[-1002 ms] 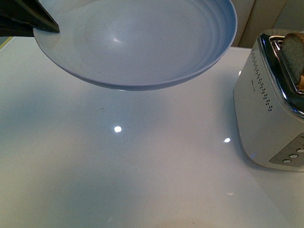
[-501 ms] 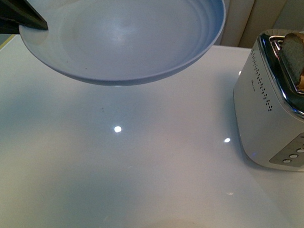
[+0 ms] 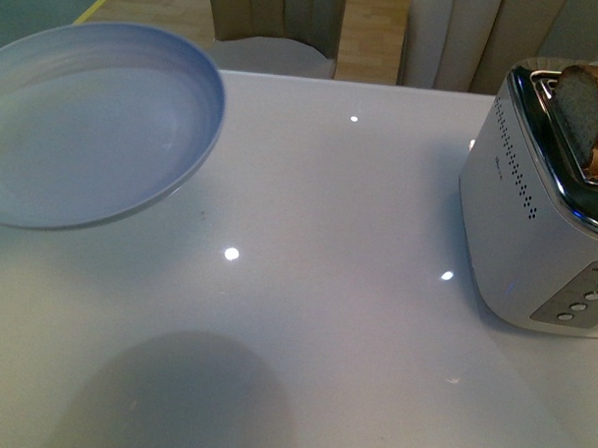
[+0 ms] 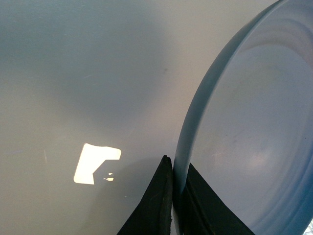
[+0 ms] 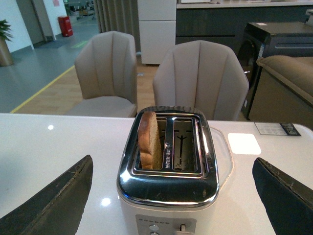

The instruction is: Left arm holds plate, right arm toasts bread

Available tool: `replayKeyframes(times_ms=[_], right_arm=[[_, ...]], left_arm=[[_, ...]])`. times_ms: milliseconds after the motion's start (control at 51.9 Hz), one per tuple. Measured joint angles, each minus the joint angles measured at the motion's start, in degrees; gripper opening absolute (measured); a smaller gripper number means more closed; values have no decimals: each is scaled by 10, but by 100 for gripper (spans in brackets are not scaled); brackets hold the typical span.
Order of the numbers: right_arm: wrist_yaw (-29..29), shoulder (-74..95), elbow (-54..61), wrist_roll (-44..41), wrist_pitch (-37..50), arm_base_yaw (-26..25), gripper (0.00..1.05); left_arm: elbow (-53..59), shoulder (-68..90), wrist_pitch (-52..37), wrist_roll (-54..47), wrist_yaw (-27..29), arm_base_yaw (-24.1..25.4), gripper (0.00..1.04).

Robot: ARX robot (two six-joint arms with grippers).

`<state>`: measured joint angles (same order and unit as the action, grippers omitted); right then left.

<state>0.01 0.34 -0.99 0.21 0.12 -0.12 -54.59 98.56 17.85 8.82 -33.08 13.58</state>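
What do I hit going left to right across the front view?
plate → chair in the background → toaster, with the bread standing in its slot

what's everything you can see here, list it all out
plate: one, pale blue-grey, empty, left side of the front view, held by its rim
toaster: one, silver with two slots, on the table at the right of the front view
bread: one slice, light brown with darker crust, standing up out of one toaster slot; the other slot is empty
table: one, glossy white, under everything
chairs: two, beige, behind the table's far edge
left gripper: one, black, jaws closed on the plate's rim
right gripper: one, black, jaws wide apart, facing the toaster, holding nothing
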Motion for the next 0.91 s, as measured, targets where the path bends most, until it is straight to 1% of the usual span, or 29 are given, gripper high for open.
replayKeyframes(times_ms=[58,173,328,520,617,906], right_arm=[[0,0,0,0,0,0,96],[0,0,0,0,0,0,96],[0,0,0,0,0,0,96],[0,0,0,0,0,0,96],[0,0,0,0,0,0,96],[0,0,0,0,0,0,96]], left_arm=[[0,24,-5,-32,-2,30,3],[0,74,-22,-86,-6,67,3],[-8,159,-49,-151,-13,96,3],[-35,238,-88,-167,-20,97,3],[-64,274,-108,-166,-28,89,3],[-116,350,-122,-167,-23,63,3]])
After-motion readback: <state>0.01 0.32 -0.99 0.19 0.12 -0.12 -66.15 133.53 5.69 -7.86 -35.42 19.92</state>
